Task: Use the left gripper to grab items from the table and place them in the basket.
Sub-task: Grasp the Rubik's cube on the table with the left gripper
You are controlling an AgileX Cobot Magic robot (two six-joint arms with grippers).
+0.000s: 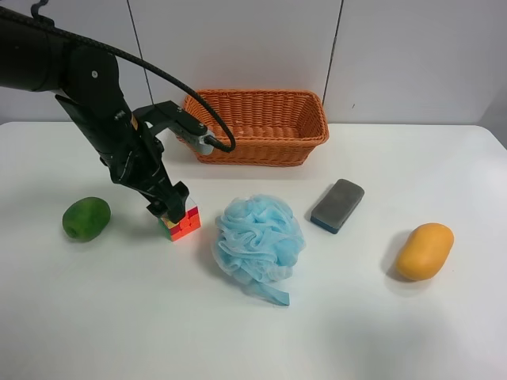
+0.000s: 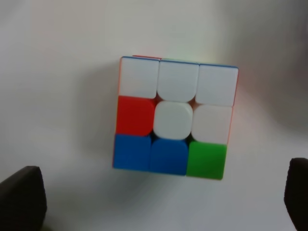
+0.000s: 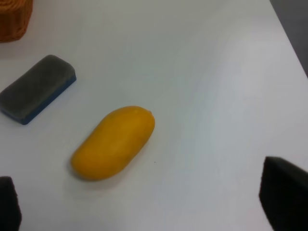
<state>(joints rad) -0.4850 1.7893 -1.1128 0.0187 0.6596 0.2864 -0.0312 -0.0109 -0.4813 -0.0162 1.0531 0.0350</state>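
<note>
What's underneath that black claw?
A multicoloured puzzle cube sits on the white table, below the left gripper, whose fingers are open. From the high camera the claw covers part of the cube, and the cube's underside is hidden.

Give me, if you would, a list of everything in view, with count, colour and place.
basket: 1, orange-brown wicker, far side of table
puzzle cube: 1, multicoloured, under the left hand
green mango: 1, green, exterior view's left
bath pouf: 1, light blue, mid-table
eraser: 1, grey on blue, between pouf and yellow mango
yellow mango: 1, yellow-orange, exterior view's right
table: 1, white, under everything
left hand: 1, black, open over the cube
right hand: 1, black, open, near yellow mango
</note>
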